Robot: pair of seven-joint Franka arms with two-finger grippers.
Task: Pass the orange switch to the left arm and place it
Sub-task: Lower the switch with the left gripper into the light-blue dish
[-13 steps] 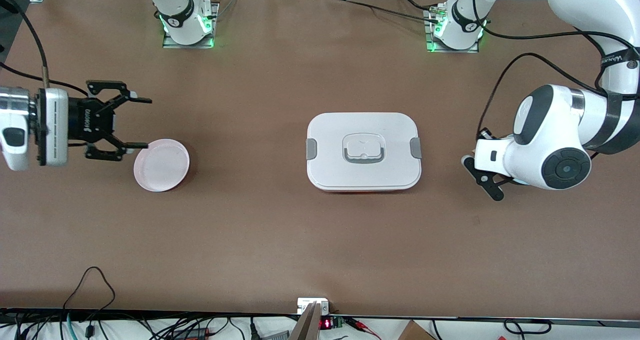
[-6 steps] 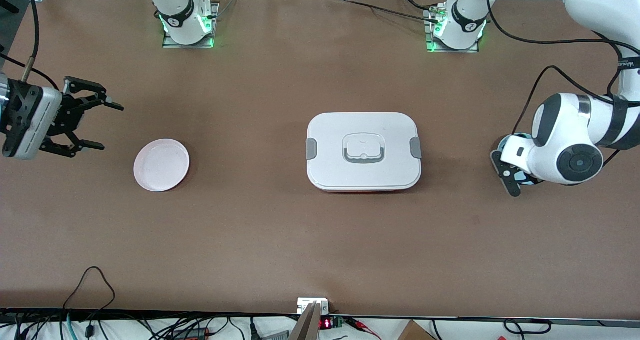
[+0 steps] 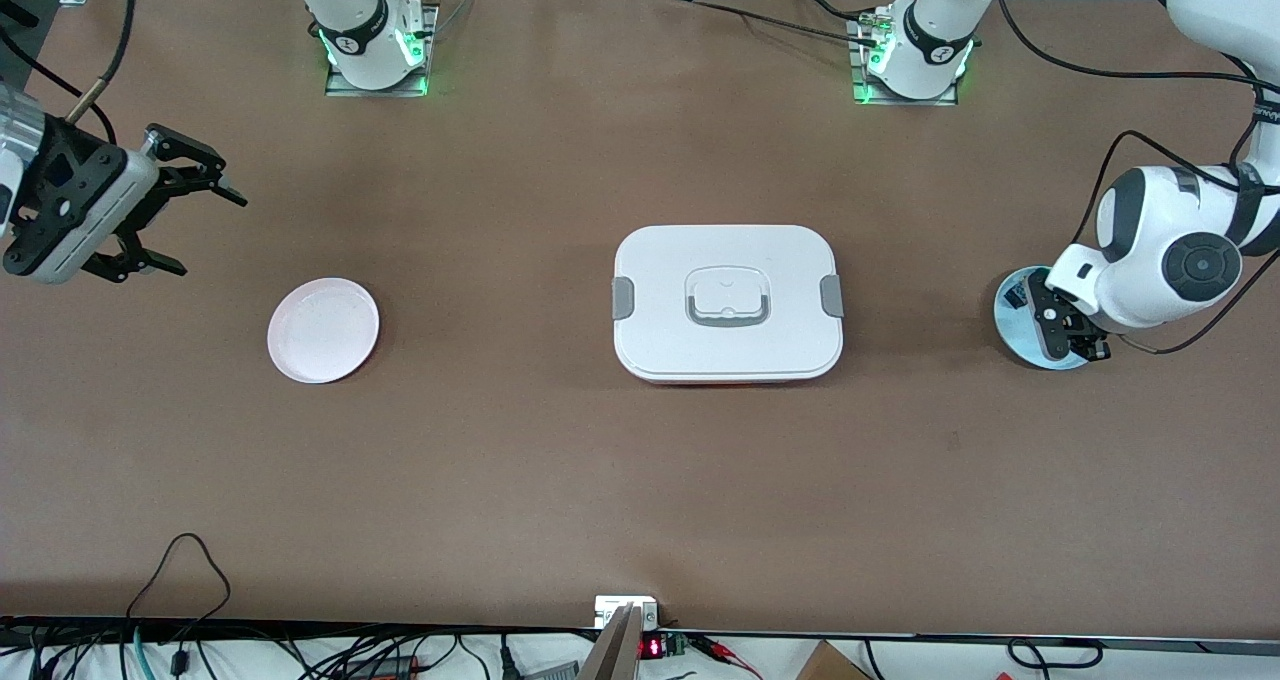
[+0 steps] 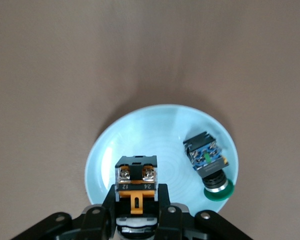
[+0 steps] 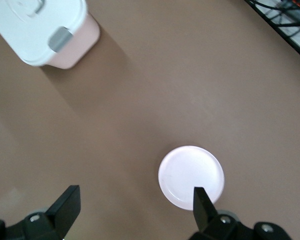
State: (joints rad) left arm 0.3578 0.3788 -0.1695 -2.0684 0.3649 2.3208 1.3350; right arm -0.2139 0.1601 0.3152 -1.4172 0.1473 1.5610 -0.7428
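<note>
Brown tabletop (image 3: 520, 460), white box (image 3: 727, 302) mid. Left pincer (image 4: 136, 220) grasping orange switch (image 4: 135, 186) over blue plate (image 4: 140, 145). Right pincer (image 3: 180, 205) released, in the air near pink plate (image 3: 323, 329).

The orange switch (image 4: 136, 192) sits clamped between the left gripper's (image 4: 136, 220) fingers. The white box (image 3: 727, 302) lies well apart from it, lid on.

"12" and "24" on the orange switch (image 4: 135, 185) terminal face.

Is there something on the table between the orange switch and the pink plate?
Yes. The white lidded box sits mid-table, between the blue plate, where the left gripper grips the orange switch, and the pink plate.
</note>
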